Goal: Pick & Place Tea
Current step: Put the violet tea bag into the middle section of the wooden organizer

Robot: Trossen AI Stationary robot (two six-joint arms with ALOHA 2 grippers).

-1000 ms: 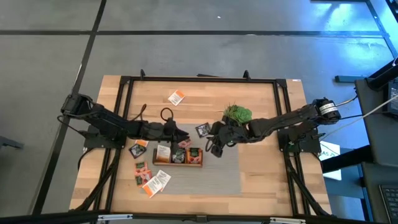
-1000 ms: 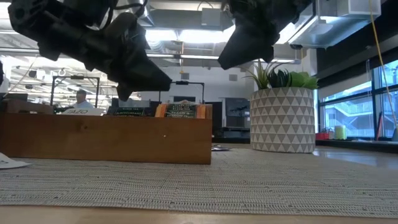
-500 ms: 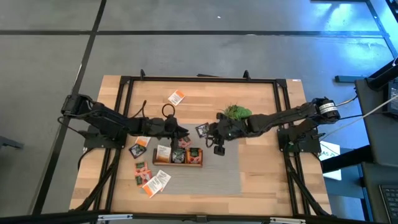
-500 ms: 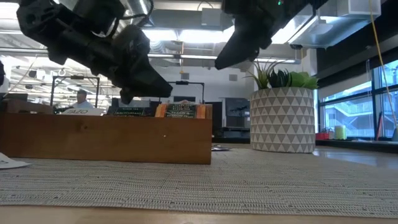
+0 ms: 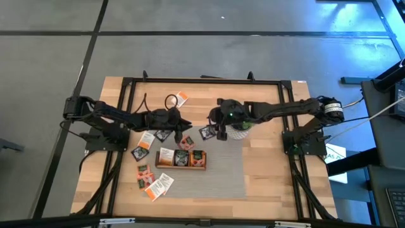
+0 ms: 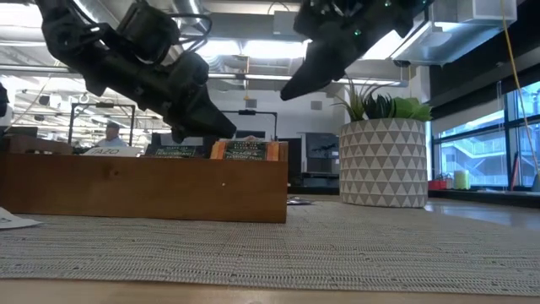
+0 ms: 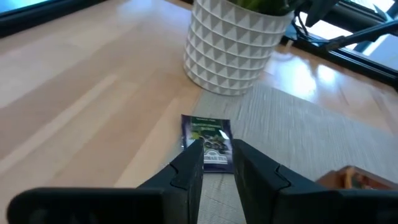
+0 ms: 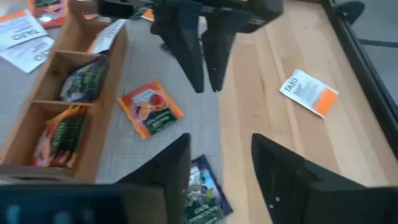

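Tea sachets lie flat around the wooden tray (image 5: 181, 166). A dark one (image 5: 205, 132) rests on the mat's edge between my two grippers. A red-orange one (image 5: 187, 140) lies on the mat, and a white-and-orange one (image 5: 180, 99) lies farther back. My left gripper (image 7: 216, 147) hovers with a narrow gap, empty, its tips pointing at the dark sachet (image 7: 207, 140). My right gripper (image 8: 219, 146) stands about half open above the same sachet (image 8: 200, 200), touching nothing. Other sachets stand in the tray's compartments (image 8: 84, 81).
The potted plant (image 6: 384, 152) stands right behind my right gripper, partly under that arm in the high view. Several more sachets (image 5: 152, 180) lie near the table's left front. A grey mat (image 5: 224, 174) covers the middle. A black frame runs around the table.
Both grippers have swung toward the table's far edge, away from the tray, and now face each other over the dark sachet. My right gripper has also rolled about its own axis.
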